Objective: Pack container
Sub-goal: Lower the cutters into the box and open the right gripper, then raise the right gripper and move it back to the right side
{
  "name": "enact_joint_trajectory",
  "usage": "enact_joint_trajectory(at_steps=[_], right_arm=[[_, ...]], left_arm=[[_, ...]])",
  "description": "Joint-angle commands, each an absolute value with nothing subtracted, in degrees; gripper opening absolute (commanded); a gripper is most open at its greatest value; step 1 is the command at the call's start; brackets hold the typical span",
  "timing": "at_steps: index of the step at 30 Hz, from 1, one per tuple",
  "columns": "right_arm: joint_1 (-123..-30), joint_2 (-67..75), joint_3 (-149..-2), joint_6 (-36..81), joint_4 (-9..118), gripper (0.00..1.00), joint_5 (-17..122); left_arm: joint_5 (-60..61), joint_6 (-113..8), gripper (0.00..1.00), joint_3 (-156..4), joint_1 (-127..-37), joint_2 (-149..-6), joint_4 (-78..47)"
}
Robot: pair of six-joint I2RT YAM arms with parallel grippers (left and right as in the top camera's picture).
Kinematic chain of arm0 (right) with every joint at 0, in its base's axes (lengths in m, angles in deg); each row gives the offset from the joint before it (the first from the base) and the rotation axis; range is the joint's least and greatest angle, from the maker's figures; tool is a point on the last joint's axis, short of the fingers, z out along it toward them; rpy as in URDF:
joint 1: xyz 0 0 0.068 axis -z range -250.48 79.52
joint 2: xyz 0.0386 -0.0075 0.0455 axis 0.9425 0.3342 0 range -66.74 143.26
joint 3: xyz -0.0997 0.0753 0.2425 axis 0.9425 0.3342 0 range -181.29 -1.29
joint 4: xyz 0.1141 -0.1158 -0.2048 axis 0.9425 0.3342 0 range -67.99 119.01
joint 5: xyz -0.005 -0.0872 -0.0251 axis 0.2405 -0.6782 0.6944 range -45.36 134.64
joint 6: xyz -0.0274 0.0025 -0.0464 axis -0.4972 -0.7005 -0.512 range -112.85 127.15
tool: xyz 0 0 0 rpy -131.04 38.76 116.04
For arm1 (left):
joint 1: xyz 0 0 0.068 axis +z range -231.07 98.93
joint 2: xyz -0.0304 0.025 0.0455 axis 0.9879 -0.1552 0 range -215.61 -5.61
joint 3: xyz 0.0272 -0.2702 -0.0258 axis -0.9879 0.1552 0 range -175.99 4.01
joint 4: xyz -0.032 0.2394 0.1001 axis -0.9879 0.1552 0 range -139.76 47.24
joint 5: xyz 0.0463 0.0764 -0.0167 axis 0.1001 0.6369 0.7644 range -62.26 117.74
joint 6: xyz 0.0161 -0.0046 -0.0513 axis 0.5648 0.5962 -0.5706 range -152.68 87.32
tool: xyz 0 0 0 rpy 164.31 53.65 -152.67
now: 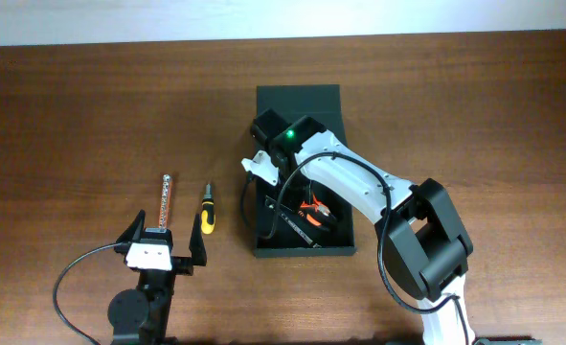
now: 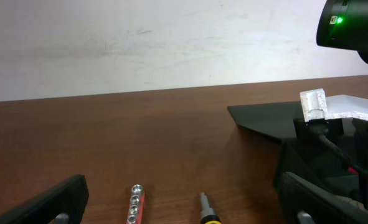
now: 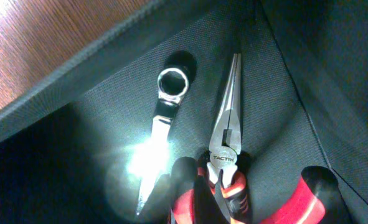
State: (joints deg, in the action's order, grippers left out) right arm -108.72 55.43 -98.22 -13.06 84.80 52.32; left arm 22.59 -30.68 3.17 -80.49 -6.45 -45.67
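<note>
Evidently packing is midway: the container sits mid-frame with pliers and a wrench inside, under the right gripper, which is all but closed. The left gripper gapes wide by the screwdriver on the tabletop, likely the next pick.

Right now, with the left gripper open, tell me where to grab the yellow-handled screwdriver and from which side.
Best take the screwdriver by its thick yellow handle, the end nearest the left gripper. Come down from above, jaws closing across it: it lies flat on the table, shaft pointing away from the arm, with bare wood on both sides.
</note>
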Motion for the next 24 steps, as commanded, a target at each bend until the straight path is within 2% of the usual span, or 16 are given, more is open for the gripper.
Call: enact_joint_trajectory(at_steps=[1, 4, 6, 8, 11, 16, 18, 24], right_arm=[[-108.7, 55.6, -97.9, -13.5, 84.7, 0.10, 53.1], [-108.7, 55.6, -97.9, -13.5, 84.7, 0.13, 53.0], [-108.7, 55.6, -97.9, -13.6, 84.7, 0.23, 53.0], [-108.7, 55.6, -97.9, -13.6, 84.6, 0.27, 53.0], [-108.7, 55.6, -97.9, -13.5, 84.5, 0.39, 53.0], [-108.7, 55.6, -98.4, -13.5, 84.7, 0.79, 53.0], [-108.7, 55.6, -100.0, -13.5, 85.8, 0.99, 53.0], [-108.7, 55.6, -110.5, -13.3, 92.4, 0.99, 44.2]], left_arm=[[23.0, -29.8, 0.99, 3.5, -80.1, -6.0, -45.5], [23.0, -29.8, 0.99, 3.5, -80.1, -6.0, -45.5], [23.0, -29.8, 0.99, 3.5, -80.1, -6.0, -45.5], [23.0, -29.8, 0.99, 3.5, -80.1, -6.0, -45.5], [23.0, -29.8, 0.99, 3.5, -80.1, -6.0, -45.5], [23.0, -29.8, 0.99, 3.5, -80.1, -6.0, -45.5], [23.0, -29.8, 0.99, 3.5, -80.1, -6.0, -45.5], [23.0, -29.8, 0.99, 3.5, -80.1, -6.0, -45.5]])
